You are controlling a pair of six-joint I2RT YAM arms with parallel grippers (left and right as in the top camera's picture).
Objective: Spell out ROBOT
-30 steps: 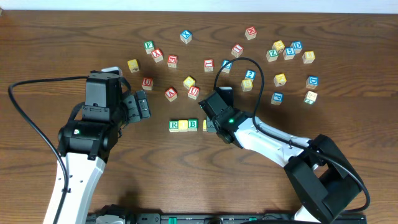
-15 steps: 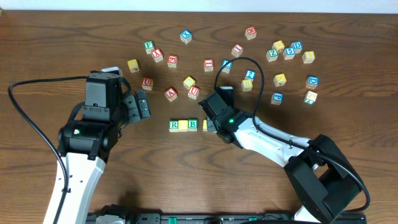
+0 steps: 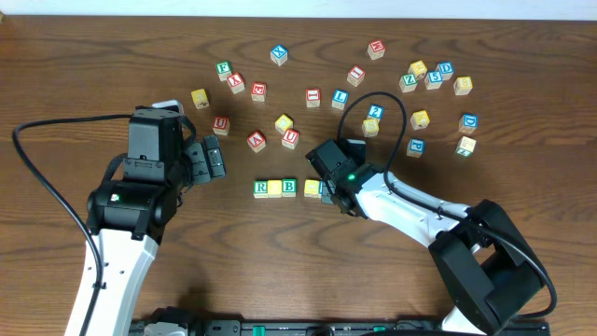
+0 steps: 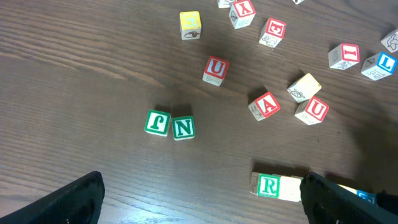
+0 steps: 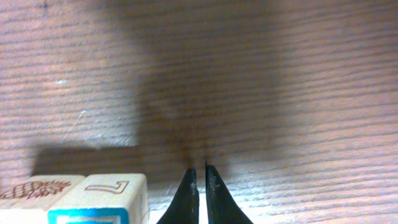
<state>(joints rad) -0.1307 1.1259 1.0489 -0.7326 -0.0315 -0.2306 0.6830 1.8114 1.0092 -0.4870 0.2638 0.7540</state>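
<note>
Two grippers: left gripper (image 4: 202, 202) spread wide, right gripper (image 5: 200, 177) closed empty beside cube row (image 3: 276, 188).

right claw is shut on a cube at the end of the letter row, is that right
No. The right claw is shut, but on nothing: the right wrist view shows its fingers pressed together with no cube between them. It is at the end of the letter row.

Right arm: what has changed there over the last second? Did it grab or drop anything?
The right gripper, shut and empty, slid to the right along the row, uncovering the yellow cube beside the B cube. Nothing was grabbed or released. The R cube and the open left gripper stayed put.
</note>
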